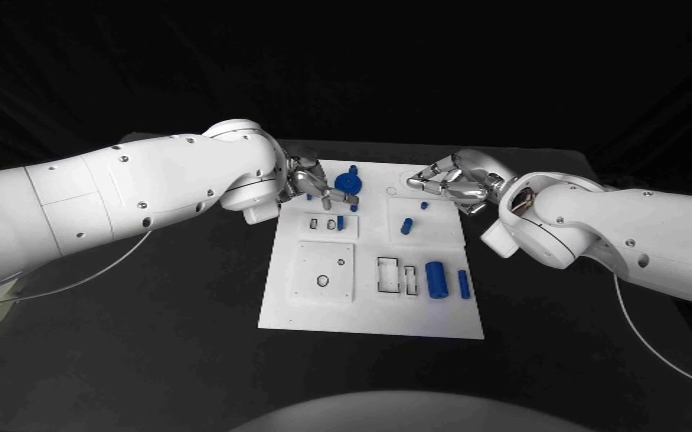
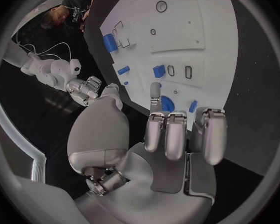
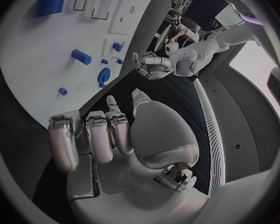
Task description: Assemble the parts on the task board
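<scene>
Several parts: small blue pieces are seen spread over the task board (image 1: 433, 327), some standing, some lying loose.
Board position: the white plate is laid in the middle of the black table (image 1: 159, 352), between the two arms.
Seated, by judgement: a round blue part (image 1: 348, 182) stands at the far edge of the board, and a small blue piece (image 1: 340, 222) stands beside the little slots at the far left; both are taken as already placed.
Loose pieces: a short blue peg (image 1: 407, 225) lies tilted at the far right, and a thick blue cylinder (image 1: 436, 279) and a thinner blue bar (image 1: 464, 284) lie side by side at the near right.
Open places: two rectangular slots (image 1: 391, 274) just left of the cylinder are seen unfilled, as are the holes in the near-left panel (image 1: 323, 273).
Left hand (image 1: 307, 182): held over the far left edge of the board, just beside the round part; fingers loosely curled, apart, nothing gripped, as far as the left wrist view shows.
Right hand (image 1: 451, 181): held at the far right corner, fingers parted and half bent, nothing held.
Progress: judged as partly done, with most of the work left; the loose pieces remain to be fitted.
</scene>
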Robot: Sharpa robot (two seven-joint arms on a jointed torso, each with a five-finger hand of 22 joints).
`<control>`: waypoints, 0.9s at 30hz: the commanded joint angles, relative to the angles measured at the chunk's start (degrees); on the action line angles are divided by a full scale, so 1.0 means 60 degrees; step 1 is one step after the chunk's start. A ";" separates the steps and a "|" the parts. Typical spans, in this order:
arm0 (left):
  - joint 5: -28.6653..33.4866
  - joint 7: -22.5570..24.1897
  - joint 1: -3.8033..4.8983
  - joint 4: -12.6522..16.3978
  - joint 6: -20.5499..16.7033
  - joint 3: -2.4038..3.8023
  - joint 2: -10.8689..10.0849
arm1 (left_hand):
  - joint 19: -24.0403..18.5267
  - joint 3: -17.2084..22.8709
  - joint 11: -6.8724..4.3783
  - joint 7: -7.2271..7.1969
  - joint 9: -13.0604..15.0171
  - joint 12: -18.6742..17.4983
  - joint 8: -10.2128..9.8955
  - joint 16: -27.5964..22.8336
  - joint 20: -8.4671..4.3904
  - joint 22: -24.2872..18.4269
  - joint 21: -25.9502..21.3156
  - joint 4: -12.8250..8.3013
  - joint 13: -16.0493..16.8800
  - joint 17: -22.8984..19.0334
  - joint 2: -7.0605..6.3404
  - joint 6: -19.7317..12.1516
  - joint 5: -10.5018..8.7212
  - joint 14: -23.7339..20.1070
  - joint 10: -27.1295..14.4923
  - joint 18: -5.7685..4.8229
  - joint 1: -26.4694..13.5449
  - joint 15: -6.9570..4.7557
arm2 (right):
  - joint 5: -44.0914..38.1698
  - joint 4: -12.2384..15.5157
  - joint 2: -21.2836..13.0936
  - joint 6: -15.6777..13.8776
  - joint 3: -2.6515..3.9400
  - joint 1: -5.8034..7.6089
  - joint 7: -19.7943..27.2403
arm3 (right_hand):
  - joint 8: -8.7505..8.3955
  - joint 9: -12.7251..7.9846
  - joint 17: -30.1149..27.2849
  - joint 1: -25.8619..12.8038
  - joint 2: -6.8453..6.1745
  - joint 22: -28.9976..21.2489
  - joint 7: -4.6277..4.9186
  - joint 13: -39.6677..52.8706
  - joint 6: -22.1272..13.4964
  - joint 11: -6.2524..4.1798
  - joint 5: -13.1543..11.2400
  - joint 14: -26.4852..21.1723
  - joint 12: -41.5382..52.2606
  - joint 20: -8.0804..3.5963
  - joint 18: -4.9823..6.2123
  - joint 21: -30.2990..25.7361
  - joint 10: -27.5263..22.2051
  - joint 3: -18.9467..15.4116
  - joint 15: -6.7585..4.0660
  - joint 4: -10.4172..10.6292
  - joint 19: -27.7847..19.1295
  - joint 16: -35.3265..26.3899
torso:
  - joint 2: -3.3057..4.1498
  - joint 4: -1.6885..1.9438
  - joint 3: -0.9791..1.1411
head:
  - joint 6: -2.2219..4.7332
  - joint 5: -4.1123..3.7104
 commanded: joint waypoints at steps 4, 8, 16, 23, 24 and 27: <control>0.0189 -0.1304 -0.0058 -0.0311 0.1346 0.0005 0.0289 | 0.0989 0.0134 -0.0081 -0.0017 0.0048 0.0023 -0.0187 0.0024 -0.0124 0.2509 0.0058 -0.0005 0.2511 0.2510 0.0141 0.0054 0.0155 0.0992 0.1010 -0.0143 0.0210 -0.0104 | -0.0002 -0.0016 0.0036 0.0358 -0.0005 -0.0039 -0.0241 | 0.0036 0.0006 0.2516 0.0066 0.0003 0.2514 -0.0047 0.2511 -0.0010 0.0011 0.0054 0.1013 -0.0047 0.0040 -0.0136 0.0043 0.1017 -0.0041 0.0003 0.0007 0.0999 0.0039 | 0.0000 -0.0036 -0.0005 | -0.0020 0.0023; 0.0135 -0.1474 -0.0096 -0.0503 0.1348 0.0005 0.0419 | 0.0989 0.0339 -0.0099 -0.0032 0.0106 0.0023 -0.0369 0.0024 -0.0163 0.2509 0.0058 -0.0014 0.2511 0.2510 0.0383 0.0072 0.0152 0.0992 0.1010 -0.0143 0.0565 -0.0128 | -0.0032 -0.0024 0.0022 0.0435 -0.0006 -0.0055 -0.0269 | 0.0026 0.0002 0.2516 -0.0047 0.0021 0.2514 -0.0073 0.2511 -0.0106 -0.0016 -0.0332 0.1013 -0.0047 0.0016 -0.0136 0.0043 0.1017 -0.0153 -0.0022 0.0092 0.0999 0.0039 | -0.0004 -0.0032 -0.0002 | -0.0047 0.0002; 0.0192 -0.1417 -0.0131 -0.0857 0.1238 0.0007 0.0633 | 0.0989 0.0590 -0.0132 -0.0065 0.0251 0.0023 -0.0541 0.0024 -0.0195 0.2509 0.0058 -0.0022 0.2511 0.2510 0.0818 0.0208 0.0042 0.0992 0.1010 -0.0143 0.0712 -0.0162 | -0.0119 -0.0056 -0.0023 0.0457 -0.0010 -0.0103 -0.0346 | 0.0032 0.0005 0.2516 -0.0081 0.0043 0.2514 -0.0070 0.2511 -0.0140 -0.0021 -0.0500 0.1013 -0.0047 0.0007 -0.0136 0.0043 0.1017 -0.0208 -0.0030 0.0133 0.0999 0.0039 | -0.0007 -0.0031 0.0005 | -0.0061 0.0002; 0.0559 -0.1380 -0.0146 -0.1188 0.1342 0.0007 0.0850 | 0.0989 0.0679 -0.0136 -0.0067 0.0331 0.0023 -0.0637 0.0024 -0.0206 0.2509 0.0058 -0.0031 0.2511 0.2510 0.0998 0.0236 -0.0026 0.0992 0.1010 -0.0143 0.0635 -0.0170 | -0.0134 -0.0100 -0.0035 0.0412 -0.0015 -0.0159 -0.0431 | 0.0034 0.0005 0.2516 -0.0103 0.0075 0.2514 -0.0064 0.2511 -0.0150 -0.0016 -0.0505 0.1013 -0.0047 0.0006 -0.0136 0.0043 0.1017 -0.0217 -0.0029 0.0160 0.0999 0.0039 | -0.0010 -0.0045 -0.0008 | -0.0063 -0.0017; 0.0571 -0.1375 -0.0148 -0.1211 0.1349 0.0007 0.0866 | 0.0989 0.0680 -0.0136 -0.0067 0.0333 0.0023 -0.0639 0.0024 -0.0206 0.2509 0.0058 -0.0032 0.2511 0.2510 0.1000 0.0236 -0.0027 0.0992 0.1010 -0.0143 0.0635 -0.0170 | -0.0135 -0.0099 -0.0036 0.0405 -0.0015 -0.0161 -0.0435 | 0.0034 0.0005 0.2516 -0.0104 0.0076 0.2514 -0.0064 0.2511 -0.0150 -0.0016 -0.0505 0.1013 -0.0047 0.0006 -0.0136 0.0043 0.1017 -0.0217 -0.0029 0.0160 0.0999 0.0039 | -0.0010 -0.0045 -0.0006 | -0.0062 -0.0022; 0.0613 -0.1329 -0.0166 -0.1341 0.1354 0.0007 0.0964 | 0.0989 0.0701 -0.0137 -0.0067 0.0349 0.0023 -0.0661 0.0024 -0.0209 0.2509 0.0058 -0.0036 0.2511 0.2510 0.1025 0.0236 -0.0047 0.0992 0.1010 -0.0143 0.0650 -0.0170 | -0.0139 -0.0090 -0.0046 0.0365 -0.0016 -0.0169 -0.0446 | 0.0034 0.0005 0.2516 -0.0104 0.0076 0.2514 -0.0064 0.2511 -0.0150 -0.0016 -0.0505 0.1013 -0.0047 0.0006 -0.0136 0.0043 0.1017 -0.0217 -0.0029 0.0160 0.0999 0.0039 | -0.0003 -0.0044 0.0001 | -0.0066 -0.0040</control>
